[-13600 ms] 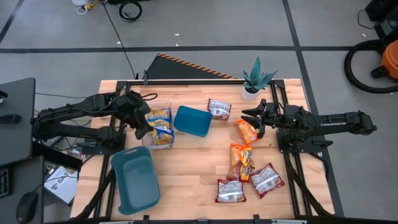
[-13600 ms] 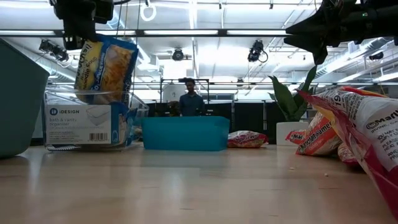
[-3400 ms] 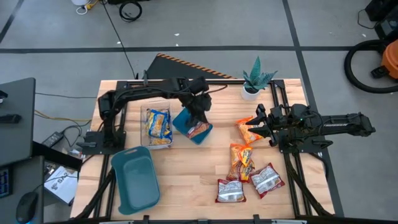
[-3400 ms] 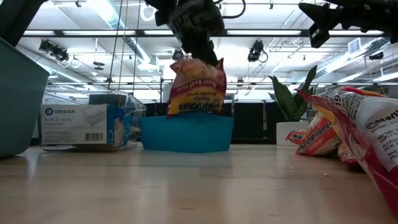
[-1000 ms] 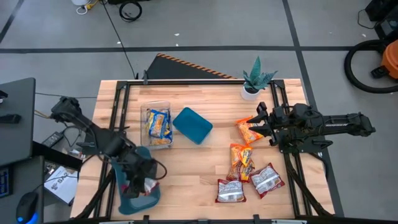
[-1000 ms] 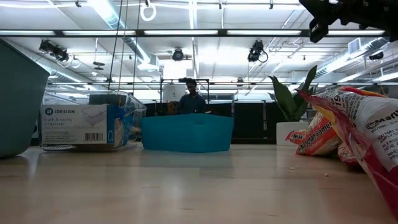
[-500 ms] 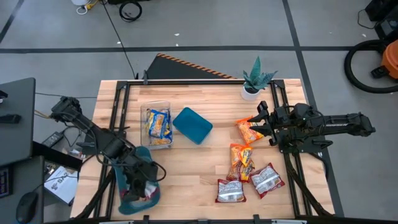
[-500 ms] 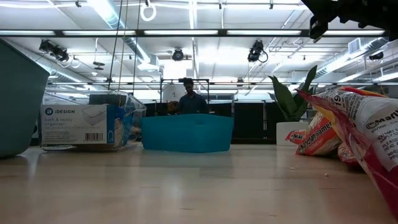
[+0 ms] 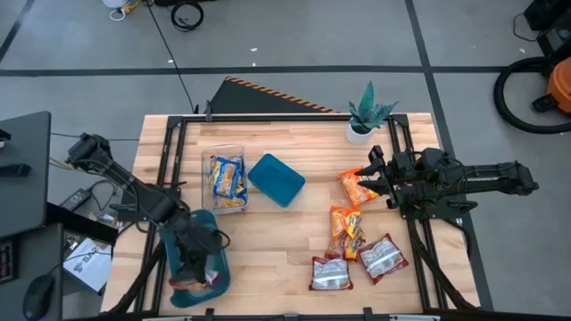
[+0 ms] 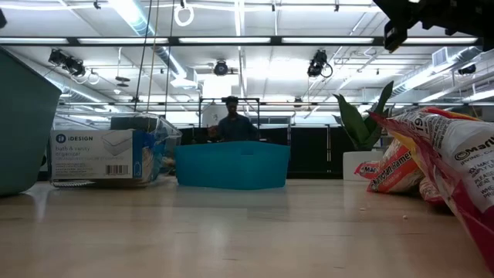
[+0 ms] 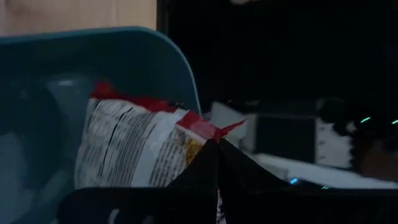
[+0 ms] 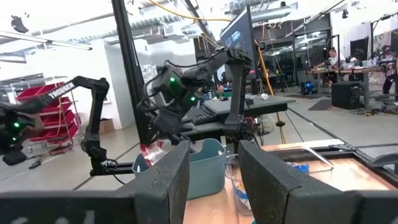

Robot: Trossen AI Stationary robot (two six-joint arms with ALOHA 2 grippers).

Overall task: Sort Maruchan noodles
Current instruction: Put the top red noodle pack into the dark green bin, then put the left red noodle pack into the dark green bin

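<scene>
My left gripper [image 9: 190,267] is over the near end of the large teal bin [image 9: 175,234] at the table's near left, shut on a red-and-white noodle packet [image 11: 137,149]. My right gripper [image 9: 368,176] is open, hovering by an orange packet [image 9: 354,187] at the right. Two more orange packets [image 9: 345,231] and two red-and-silver packets [image 9: 384,257] [image 9: 330,274] lie flat on the table. Yellow-and-blue packets [image 9: 229,177] lie in the clear container. My left gripper pinches the red-and-white packet between its two shut fingers at the red sealed edge [image 11: 202,129], near a corner. The rest of the packet hangs below the gripper [image 12: 151,152], inside the teal bin's walls. Whether it touches the bin's floor, I cannot tell.
A small teal bin [image 9: 277,178] stands at mid-table beside the clear container [image 9: 212,160]. A potted plant [image 9: 368,114] sits at the far right. Bare wood lies between the bins and the packets. A person [image 10: 231,123] stands in the room beyond.
My left gripper has moved a long way toward the table's near edge over the large teal bin and is now shut on the red-and-white packet. The right arm has risen and shifted a little.
</scene>
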